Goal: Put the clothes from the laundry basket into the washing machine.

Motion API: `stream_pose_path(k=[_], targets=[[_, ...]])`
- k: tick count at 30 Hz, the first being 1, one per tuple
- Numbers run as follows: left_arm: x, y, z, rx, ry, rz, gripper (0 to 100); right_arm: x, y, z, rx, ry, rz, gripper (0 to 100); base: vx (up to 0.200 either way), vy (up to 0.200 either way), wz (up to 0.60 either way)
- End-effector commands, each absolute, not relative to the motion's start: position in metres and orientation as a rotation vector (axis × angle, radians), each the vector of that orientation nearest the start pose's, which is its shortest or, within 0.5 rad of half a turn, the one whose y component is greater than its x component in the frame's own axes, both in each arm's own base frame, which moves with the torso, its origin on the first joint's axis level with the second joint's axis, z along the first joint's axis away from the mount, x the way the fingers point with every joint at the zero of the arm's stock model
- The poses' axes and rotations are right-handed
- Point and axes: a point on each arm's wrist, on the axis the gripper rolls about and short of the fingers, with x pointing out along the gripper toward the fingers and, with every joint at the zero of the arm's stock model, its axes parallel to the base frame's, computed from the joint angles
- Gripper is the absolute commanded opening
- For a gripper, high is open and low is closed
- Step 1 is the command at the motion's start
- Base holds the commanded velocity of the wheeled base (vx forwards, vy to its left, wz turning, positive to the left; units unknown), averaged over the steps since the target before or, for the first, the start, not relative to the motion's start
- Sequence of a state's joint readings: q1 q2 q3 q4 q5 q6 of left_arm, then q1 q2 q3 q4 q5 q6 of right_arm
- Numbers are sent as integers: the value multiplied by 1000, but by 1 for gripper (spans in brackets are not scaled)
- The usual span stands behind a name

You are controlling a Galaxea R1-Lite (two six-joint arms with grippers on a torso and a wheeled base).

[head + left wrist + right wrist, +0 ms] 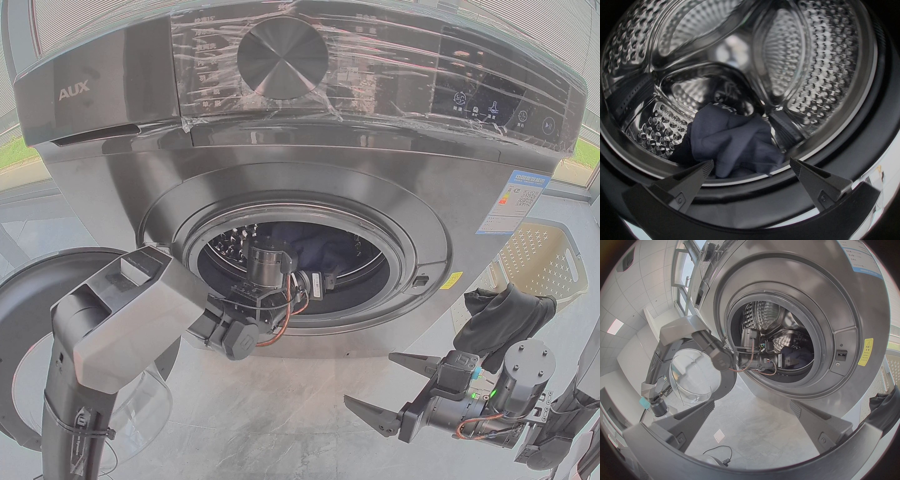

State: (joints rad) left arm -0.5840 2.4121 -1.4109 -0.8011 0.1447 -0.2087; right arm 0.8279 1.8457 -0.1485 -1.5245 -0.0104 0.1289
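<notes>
There is 1 washing machine (350, 181) with 1 door (25, 300). There is 1 laundry basket (550, 262). There are 2 clothes: 1 dark blue cloth (734, 140) and 1 black cloth (500, 322). There are 2 pincers: 1 left pincer (751, 162) and 1 right pincer (369, 379).

Boxy silver-grey left arm (125, 319) carries orange cables (284, 322) and a black, pointed end effector (751, 162).

A garment (734, 140) lies in the washing machine (300, 162) drum (818, 62), my left gripper (751, 162) at its mouth — laundry basket (550, 256) to the right, second garment (500, 319) over its rim.
</notes>
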Motion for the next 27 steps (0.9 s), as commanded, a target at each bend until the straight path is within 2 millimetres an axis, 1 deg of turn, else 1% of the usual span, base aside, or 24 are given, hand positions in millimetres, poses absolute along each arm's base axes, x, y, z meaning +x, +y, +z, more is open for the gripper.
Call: stream_pose_path(k=[1,3,4,5,8,9,10,13,15,17,18,19,22,27], targets=[[344,-273,104,-79,178,-531,100,157,168,90,50,213,794,100,0,0,0],[323,-274,104,-70,191,-568,100,155,166,90,49,216,795,100,0,0,0],[323,-274,104,-70,191,-568,100,154,165,90,48,219,795,100,0,0,0],[299,-275,103,-58,215,-627,100,152,163,90,49,220,797,100,0,0,0],[268,-275,112,-60,215,-719,100,149,159,92,50,218,794,100,0,0,0],[264,-274,113,-59,218,-730,100,148,159,92,50,218,794,100,0,0,0],[252,-267,117,-56,228,-749,100,146,156,92,48,221,792,100,0,0,0],[231,-249,122,-41,245,-755,100,140,150,92,46,228,791,100,0,0,0],[220,-237,127,-10,231,-757,100,136,146,93,44,232,784,100,0,0,0],[201,-218,140,-6,199,-774,100,132,141,95,45,219,752,100,0,0,0],[201,-218,140,-6,199,-774,100,132,141,95,45,219,752,100,0,0,0],[189,-205,142,2,197,-776,100,130,138,99,52,206,728,100,0,0,0],[175,-189,138,19,211,-771,100,128,133,107,77,169,716,100,0,0,0],[161,-172,140,1,179,-759,100,127,125,115,99,137,688,100,0,0,0]])
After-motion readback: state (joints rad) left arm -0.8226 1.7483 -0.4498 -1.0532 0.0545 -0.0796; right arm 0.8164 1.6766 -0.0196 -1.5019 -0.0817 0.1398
